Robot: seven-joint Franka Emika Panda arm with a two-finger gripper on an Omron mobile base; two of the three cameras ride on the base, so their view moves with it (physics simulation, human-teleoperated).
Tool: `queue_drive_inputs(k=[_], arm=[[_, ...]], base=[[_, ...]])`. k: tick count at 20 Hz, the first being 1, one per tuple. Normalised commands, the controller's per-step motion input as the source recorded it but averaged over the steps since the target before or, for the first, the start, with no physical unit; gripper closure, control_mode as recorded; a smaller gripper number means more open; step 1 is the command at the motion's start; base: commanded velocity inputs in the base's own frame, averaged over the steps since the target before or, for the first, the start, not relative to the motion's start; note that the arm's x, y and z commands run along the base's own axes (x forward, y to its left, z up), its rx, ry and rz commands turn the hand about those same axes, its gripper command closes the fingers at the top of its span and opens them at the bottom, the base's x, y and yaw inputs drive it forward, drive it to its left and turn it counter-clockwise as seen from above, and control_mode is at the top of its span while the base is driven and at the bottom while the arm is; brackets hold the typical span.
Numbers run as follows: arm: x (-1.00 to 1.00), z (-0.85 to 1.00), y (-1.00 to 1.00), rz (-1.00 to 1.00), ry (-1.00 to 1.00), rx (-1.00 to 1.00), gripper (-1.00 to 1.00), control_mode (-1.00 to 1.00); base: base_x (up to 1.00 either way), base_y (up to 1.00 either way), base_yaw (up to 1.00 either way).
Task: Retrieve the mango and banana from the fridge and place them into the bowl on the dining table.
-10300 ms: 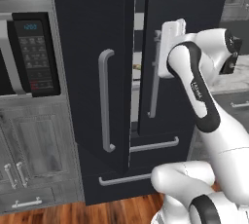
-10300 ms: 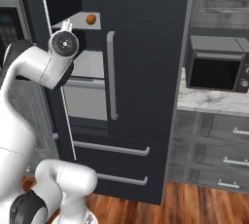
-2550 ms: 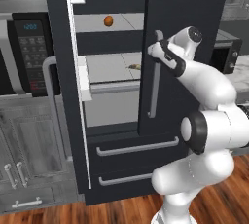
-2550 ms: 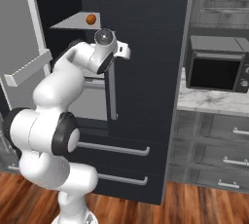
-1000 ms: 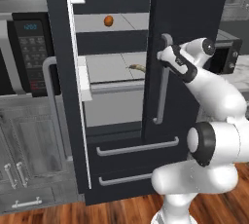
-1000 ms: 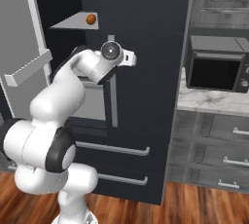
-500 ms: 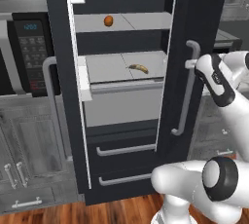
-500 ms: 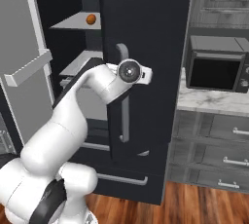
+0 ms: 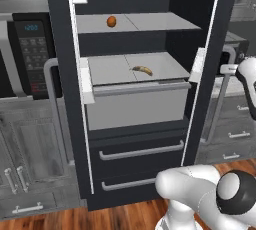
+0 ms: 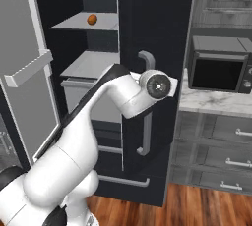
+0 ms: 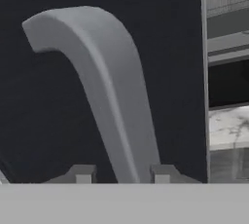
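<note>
I had the gripper (image 11: 121,174) clamped on the fridge's (image 9: 150,139) right door handle (image 11: 112,96), doors swung wide, mango (image 9: 111,21) on the upper shelf and banana (image 9: 142,70) below, lying crosswise, both well left of my gripper.

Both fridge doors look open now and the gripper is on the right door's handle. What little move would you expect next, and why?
Probably letting go of the handle and backing the gripper away. Both doors of the fridge stand wide, so the mango on the upper shelf and the banana on the lower shelf lie in plain reach, and a shut gripper can pick neither.
</note>
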Motion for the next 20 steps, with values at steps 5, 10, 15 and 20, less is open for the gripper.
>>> queue_drive_inputs(k=[5, 10, 15, 20], arm=[[-0.41, 0.57, -0.05, 0.00, 0.10, -0.02, -1.00, -1.00], [-0.43, 0.61, 0.20, 0.01, 0.16, -0.16, -1.00, -1.00], [-0.24, 0.16, 0.74, 0.09, 0.26, -0.29, -1.00, -1.00], [-0.05, 0.00, 0.99, 0.14, 0.14, -0.33, -1.00, -1.00]], base=[[0.00, 0.00, 0.00], [0.00, 0.00, 0.00], [0.00, 0.00, 0.00], [0.00, 0.00, 0.00]])
